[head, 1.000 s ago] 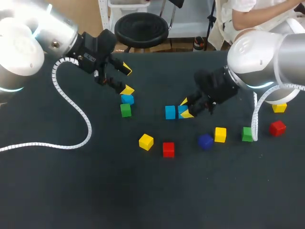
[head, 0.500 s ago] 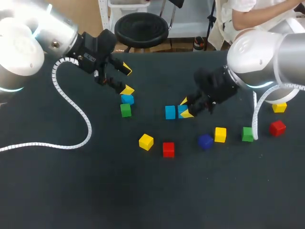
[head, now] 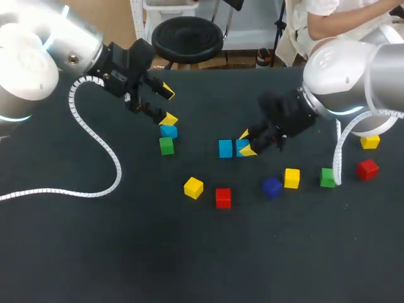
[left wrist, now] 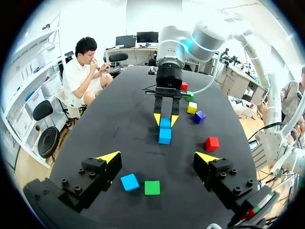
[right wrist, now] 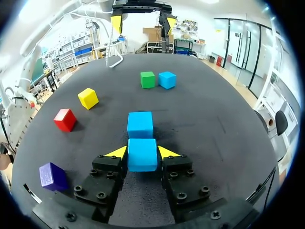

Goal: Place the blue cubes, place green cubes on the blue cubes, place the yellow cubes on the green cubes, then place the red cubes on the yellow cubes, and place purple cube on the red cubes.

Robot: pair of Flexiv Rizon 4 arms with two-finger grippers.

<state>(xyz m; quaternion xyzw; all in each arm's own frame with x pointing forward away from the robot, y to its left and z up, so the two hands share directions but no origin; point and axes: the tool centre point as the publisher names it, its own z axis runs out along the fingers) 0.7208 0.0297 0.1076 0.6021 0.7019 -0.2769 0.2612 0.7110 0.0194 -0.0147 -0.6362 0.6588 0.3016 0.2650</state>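
The right pincer (head: 246, 143), just right of the frame's centre in the head view, is closed on a blue cube (right wrist: 142, 155): its two yellow tips press the cube's opposite sides. A second blue cube (head: 225, 148) lies directly ahead of the held one on the dark worktop (head: 126, 252), close against it; whether the two touch cannot be told. The left pincer (head: 168, 105), in the upper left of the head view, stands wide open and holds nothing. A third blue cube (left wrist: 129, 182) lies under the gap between its fingers with a green cube (left wrist: 152, 187) just beside it. Across the lower middle of the head view lie a yellow cube (head: 194, 187) and a red cube (head: 223, 197), close together. Right of them are the purple cube (head: 272, 187) and a second yellow cube (head: 291, 178). Farther right, near the right arm's cable, is a second green cube (head: 327, 177), then a second red cube (head: 367, 168), with a third yellow cube (head: 370, 142) above it at the frame's right edge.
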